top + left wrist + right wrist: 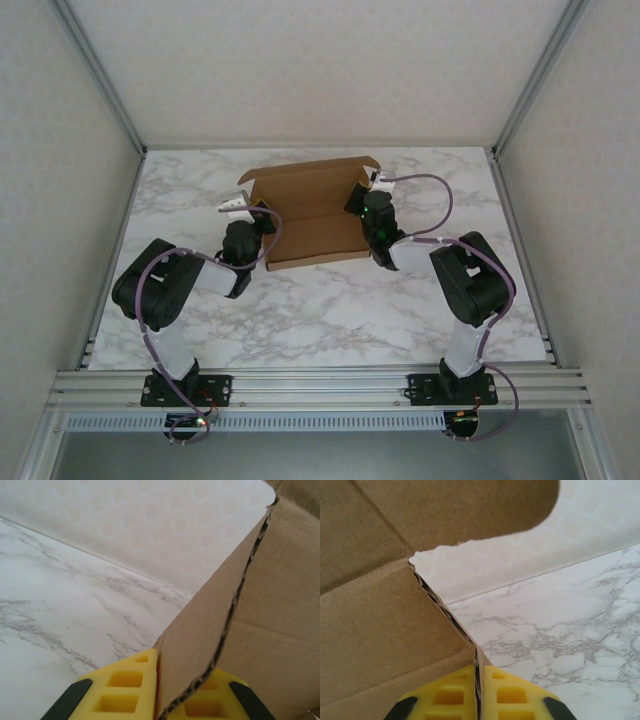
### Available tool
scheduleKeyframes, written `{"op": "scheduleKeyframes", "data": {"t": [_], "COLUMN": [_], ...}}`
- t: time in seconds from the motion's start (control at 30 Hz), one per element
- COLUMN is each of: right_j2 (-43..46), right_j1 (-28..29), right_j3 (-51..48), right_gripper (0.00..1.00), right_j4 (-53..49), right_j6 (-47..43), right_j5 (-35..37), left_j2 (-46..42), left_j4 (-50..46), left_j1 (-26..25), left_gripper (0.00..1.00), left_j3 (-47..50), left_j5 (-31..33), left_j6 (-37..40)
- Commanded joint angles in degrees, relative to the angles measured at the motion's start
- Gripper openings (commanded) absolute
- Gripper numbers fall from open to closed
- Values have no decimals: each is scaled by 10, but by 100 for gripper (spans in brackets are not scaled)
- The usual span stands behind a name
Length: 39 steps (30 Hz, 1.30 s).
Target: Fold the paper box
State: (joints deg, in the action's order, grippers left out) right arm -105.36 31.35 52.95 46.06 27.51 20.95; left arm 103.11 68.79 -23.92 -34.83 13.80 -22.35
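Brown paper box [312, 215] on desk [350, 300]; left claw [172, 695] slightly open around its left wall, right claw [479, 682] clamped on right wall.

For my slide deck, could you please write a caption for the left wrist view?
Left gripper slightly open around a side flap of the paper box, marble table beyond.

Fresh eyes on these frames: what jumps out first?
The open brown paper box sits at the far middle of the marble table. The left gripper has its yellow jaws slightly open around the box's left wall, and the right gripper pinches the right wall.
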Motion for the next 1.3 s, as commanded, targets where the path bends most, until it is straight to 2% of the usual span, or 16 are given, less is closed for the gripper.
{"op": "scheduleKeyframes", "data": {"t": [0.0, 0.13, 0.27, 0.4, 0.77, 0.9, 0.97, 1.03, 1.13, 1.2, 1.27], "right_j2": [2, 19, 52, 77, 81, 91, 107, 120, 152, 175, 186], "right_j1": [6, 5, -10, -23, -47, -56, -74, -96, -114, -126, -151], "right_j3": [-19, -14, -1, 13, 31, 39, 39, 42, 23, 18, 36], "right_gripper": [0, 0, 9, 13, 19, 34, 46, 52, 74, 77, 74], "right_j4": [-10, -37, -89, -150, -188, -208, -220, -239, -223, -222, -241], "right_j6": [25, 5, -33, -69, -75, -107, -118, -127, -185, -232, -257], "right_j5": [-7, -2, -22, -45, -165, -190, -205, -215, -234, -263, -329], "left_j2": [-9, -23, -40, -55, -57, -60, -62, -63, -59, -59, -61], "left_j4": [-9, -21, -52, -76, -76, -78, -84, -88, -110, -115, -112], "left_j1": [-3, -3, -1, 13, 20, 25, 32, 40, 52, 56, 57], "left_gripper": [10, 10, 10, 13, 8, 6, 5, 5, 5, 6, 7], "left_j3": [9, 8, -1, -2, -3, -5, -8, -11, -23, -26, -27], "left_j5": [29, 34, 27, -6, -32, -32, -39, -49, -85, -108, -136], "left_j6": [-14, 2, 41, 56, 75, 87, 91, 93, 101, 113, 134]}}
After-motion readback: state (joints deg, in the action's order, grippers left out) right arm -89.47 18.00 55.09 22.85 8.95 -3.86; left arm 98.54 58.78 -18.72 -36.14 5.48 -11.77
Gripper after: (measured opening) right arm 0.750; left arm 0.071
